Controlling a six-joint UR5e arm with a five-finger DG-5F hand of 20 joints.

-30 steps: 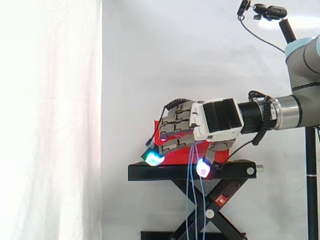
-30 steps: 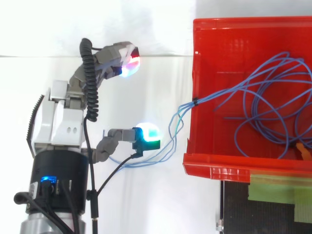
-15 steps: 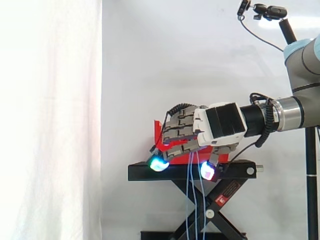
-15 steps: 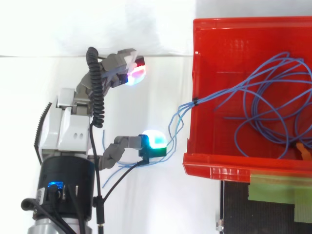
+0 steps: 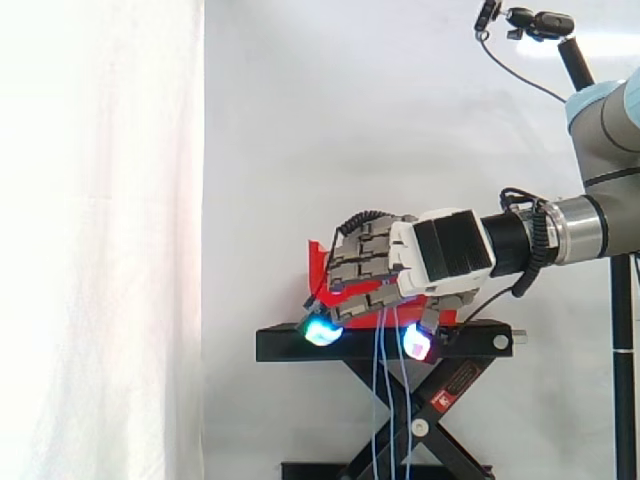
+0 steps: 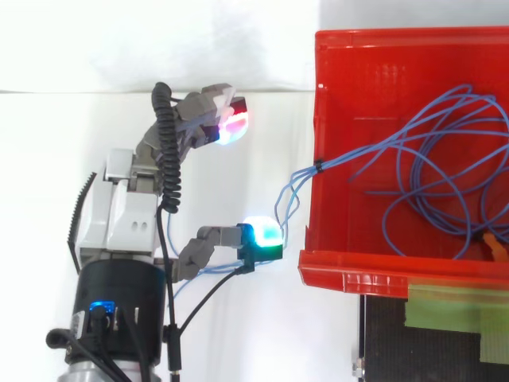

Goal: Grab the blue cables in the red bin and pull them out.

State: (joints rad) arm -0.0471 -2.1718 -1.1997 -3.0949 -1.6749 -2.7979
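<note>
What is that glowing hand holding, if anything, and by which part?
Nothing, it seems: the hand is spread open beside the red bin, and the blue cables hang loose over its wall.

The red bin's point(image 6: 334, 274) wall facing the hand point(image 6: 119, 223) bars a level way inside. Blue cables point(image 6: 350, 157) spill over that wall and hang down before the black stand point(image 5: 300, 345), seemingly brushing the hand. Above the open bin the way is free, and its floor nearest that wall lies bare beside the cable loops.
</note>
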